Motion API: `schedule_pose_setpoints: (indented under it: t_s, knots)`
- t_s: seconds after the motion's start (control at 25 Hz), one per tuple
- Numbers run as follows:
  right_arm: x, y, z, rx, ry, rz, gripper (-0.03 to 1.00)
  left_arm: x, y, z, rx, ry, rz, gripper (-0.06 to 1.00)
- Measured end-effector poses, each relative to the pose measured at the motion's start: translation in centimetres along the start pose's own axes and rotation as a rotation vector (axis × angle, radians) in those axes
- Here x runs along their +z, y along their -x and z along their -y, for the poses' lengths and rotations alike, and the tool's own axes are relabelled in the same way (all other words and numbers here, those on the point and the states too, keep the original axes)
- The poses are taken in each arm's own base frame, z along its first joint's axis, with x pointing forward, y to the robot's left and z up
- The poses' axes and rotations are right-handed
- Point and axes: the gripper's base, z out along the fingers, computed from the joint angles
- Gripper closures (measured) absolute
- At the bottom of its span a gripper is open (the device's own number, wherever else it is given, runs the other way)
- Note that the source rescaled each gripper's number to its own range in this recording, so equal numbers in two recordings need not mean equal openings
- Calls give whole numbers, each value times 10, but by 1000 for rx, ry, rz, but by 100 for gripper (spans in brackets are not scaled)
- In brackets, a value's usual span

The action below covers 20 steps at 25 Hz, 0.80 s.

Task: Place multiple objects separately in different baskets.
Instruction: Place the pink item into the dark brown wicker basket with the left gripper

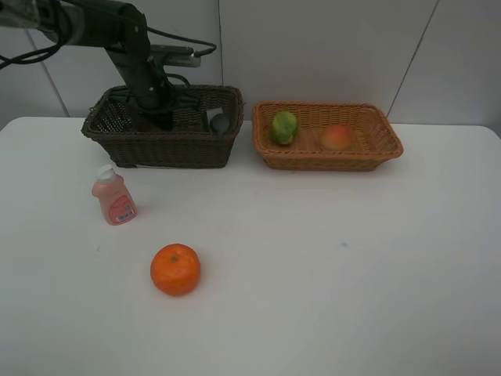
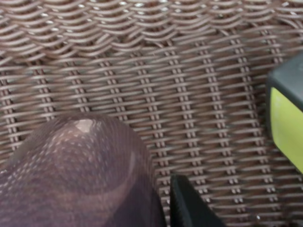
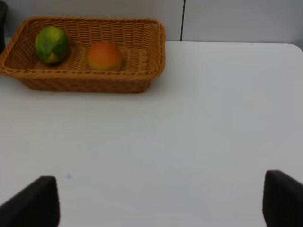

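Observation:
My left gripper (image 1: pixel 155 116) reaches down inside the dark brown basket (image 1: pixel 164 149). In the left wrist view the translucent purplish cup (image 2: pixel 75 175) presses against one dark finger (image 2: pixel 189 208), just above the woven floor (image 2: pixel 156 71). The jaws look shut beside the cup. A black bottle with a yellow-green label (image 2: pixel 286 118) lies beside it and also shows in the high view (image 1: pixel 218 121). The green citrus (image 1: pixel 284 127) and the peach (image 1: pixel 337 137) lie in the tan basket (image 1: pixel 327 160). The pink bottle (image 1: pixel 114 196) and the orange (image 1: pixel 175 269) stand on the table. My right gripper (image 3: pixel 161 191) is open and empty over the table.
The white table (image 1: pixel 329 258) ends at a pale wall behind both baskets. The baskets stand side by side at the back, a narrow gap between them. The left arm's cables hang over the dark basket's back rim.

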Motion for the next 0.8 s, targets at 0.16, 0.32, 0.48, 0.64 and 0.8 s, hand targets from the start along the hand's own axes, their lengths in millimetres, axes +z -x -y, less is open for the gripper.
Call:
schedule_pose_setpoints:
  t_s: [0.16, 0.32, 0.48, 0.64, 0.8]
  knots:
    - [0, 0, 0, 0, 0, 0, 10, 5, -1, -3, -5, 3, -3, 94]
    - [0, 0, 0, 0, 0, 0, 10, 9, -2, -4, -6, 3, -4, 91]
    - [0, 0, 0, 0, 0, 0, 10, 9, -2, -4, -6, 1, 5, 55]
    - [0, 0, 0, -1, -1, 0, 10, 8, 0, -3, -6, 0, 13, 12]
    - [0, 0, 0, -1, -1, 0, 10, -3, 5, -3, -7, -4, 38, 3]
